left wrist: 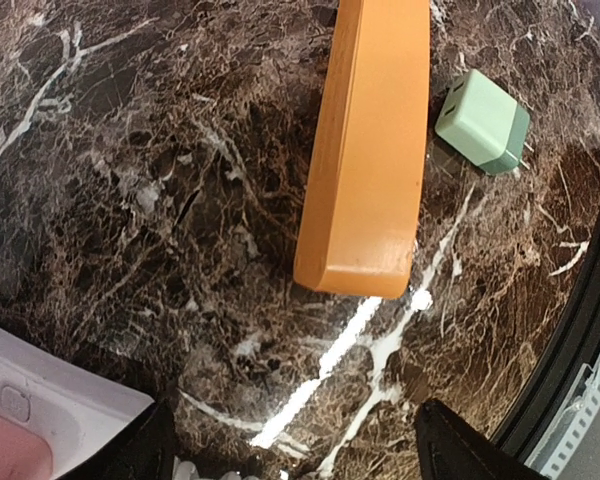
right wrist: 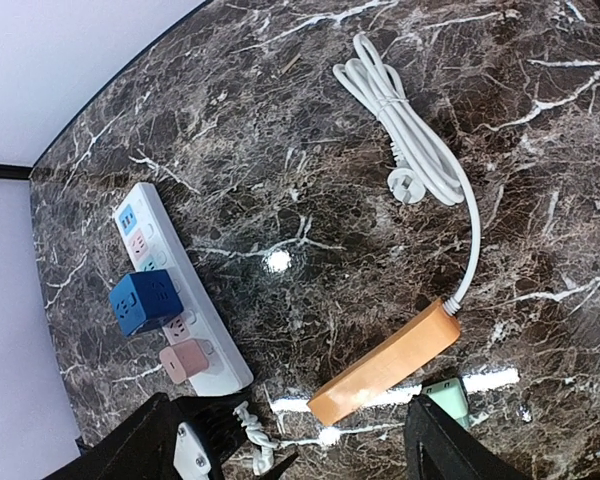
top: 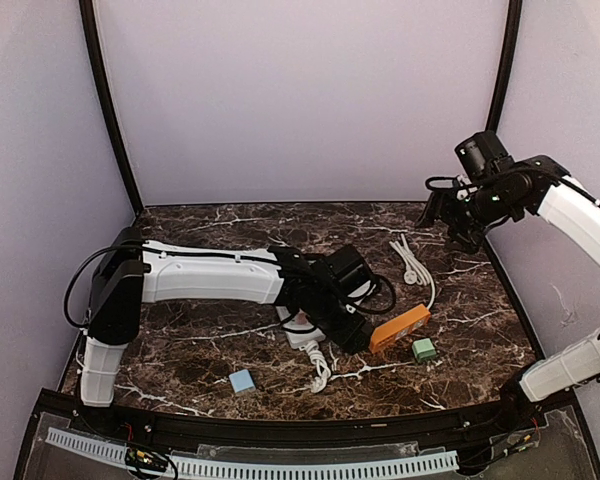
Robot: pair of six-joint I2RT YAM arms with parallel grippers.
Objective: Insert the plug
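An orange power strip (top: 400, 328) lies right of centre, with its white cord (top: 412, 258) coiled behind it. A mint-green plug (top: 424, 349) sits just to its right and a light blue plug (top: 242, 381) lies toward the front. My left gripper (top: 365, 335) hovers low at the orange strip's near end (left wrist: 370, 150), open (left wrist: 300, 455) with only marble between its fingers; the green plug (left wrist: 483, 122) shows beyond. My right gripper (top: 448, 218) is raised at the back right, open (right wrist: 300, 455) and empty, looking down on the orange strip (right wrist: 385, 365).
A white power strip (right wrist: 180, 300) left of the orange one carries a dark blue cube adapter (right wrist: 145, 300) and a pink plug (right wrist: 185, 362). Its knotted white cord (top: 320, 368) trails toward the front. The left arm (top: 210, 278) spans the table's left half. Walls close in the sides and back.
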